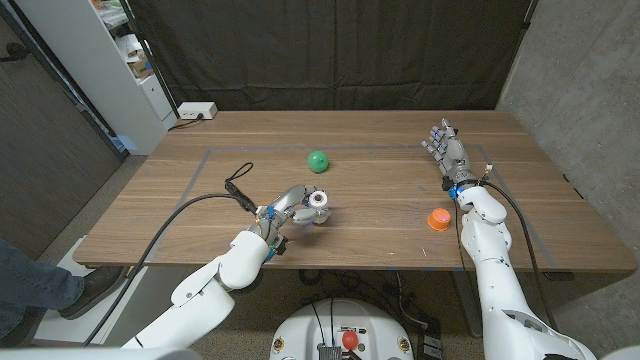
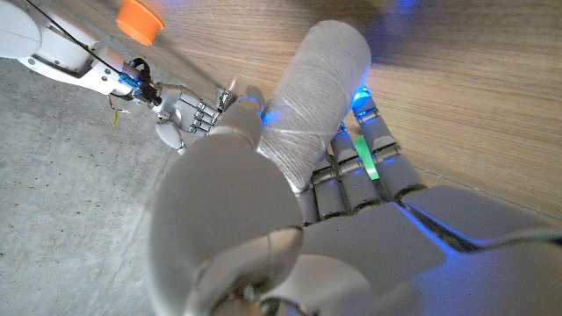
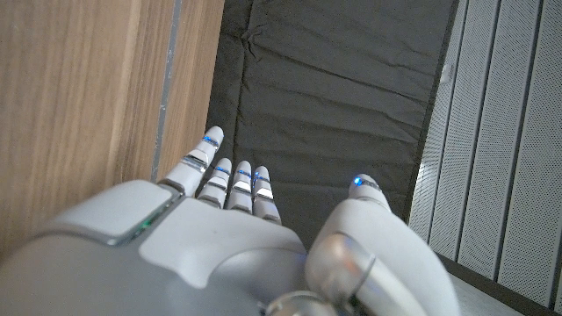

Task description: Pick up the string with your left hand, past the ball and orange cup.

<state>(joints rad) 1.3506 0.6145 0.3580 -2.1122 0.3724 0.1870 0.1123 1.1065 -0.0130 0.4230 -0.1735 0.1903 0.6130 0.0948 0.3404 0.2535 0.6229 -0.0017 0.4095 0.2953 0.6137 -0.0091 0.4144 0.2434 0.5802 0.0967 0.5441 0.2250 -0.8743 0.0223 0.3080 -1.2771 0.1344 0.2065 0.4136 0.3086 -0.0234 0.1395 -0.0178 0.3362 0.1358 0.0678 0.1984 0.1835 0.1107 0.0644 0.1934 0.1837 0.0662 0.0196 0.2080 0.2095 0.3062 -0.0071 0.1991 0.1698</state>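
Observation:
The string is a pale grey spool (image 1: 319,202) near the table's front, left of middle. My left hand (image 1: 290,208) grips it; in the left wrist view the spool (image 2: 318,96) sits between the thumb and the fingers (image 2: 364,162). Whether it is off the wood I cannot tell. The green ball (image 1: 318,160) lies just beyond the spool. The orange cup (image 1: 439,218) stands upside down to the right, seen again in the left wrist view (image 2: 139,19). My right hand (image 1: 447,150) waits at the far right with its fingers stretched apart and nothing in it (image 3: 237,219).
Grey tape (image 1: 205,152) marks a rectangle on the wooden table (image 1: 380,235). A black cable (image 1: 238,186) loops over the table's left part. A white power strip (image 1: 196,111) lies on the table's far left corner. A person's leg (image 1: 30,280) is at the bottom left.

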